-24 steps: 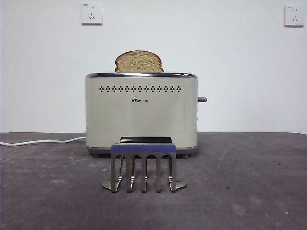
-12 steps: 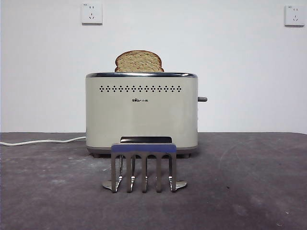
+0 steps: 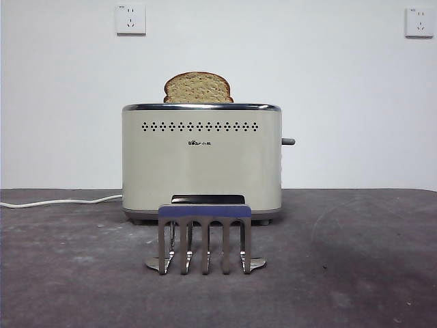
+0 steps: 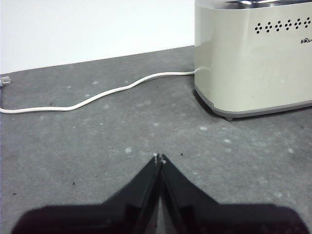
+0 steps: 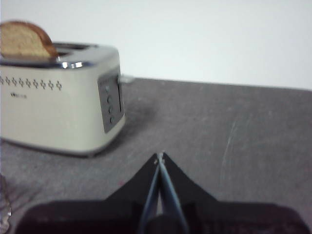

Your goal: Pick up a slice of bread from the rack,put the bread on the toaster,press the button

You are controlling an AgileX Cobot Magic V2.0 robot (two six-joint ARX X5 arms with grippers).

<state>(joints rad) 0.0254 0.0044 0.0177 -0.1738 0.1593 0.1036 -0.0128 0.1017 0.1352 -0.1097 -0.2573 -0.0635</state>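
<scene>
The slice of bread (image 3: 198, 88) stands in the near slot of the cream toaster (image 3: 201, 164), its domed top showing above the chrome rim; it also shows in the right wrist view (image 5: 24, 40). The grey button (image 3: 288, 142) sticks out of the toaster's right side wall, high up. The metal rack (image 3: 204, 239) with its blue-purple bar stands empty in front of the toaster. My left gripper (image 4: 159, 158) is shut and empty over the table left of the toaster (image 4: 253, 58). My right gripper (image 5: 160, 156) is shut and empty, right of the toaster (image 5: 63, 97). Neither shows in the front view.
A white cord (image 3: 61, 201) runs from the toaster's left side across the dark grey table (image 3: 355, 260); it also shows in the left wrist view (image 4: 97, 95). Two wall sockets (image 3: 130, 19) sit on the white wall behind.
</scene>
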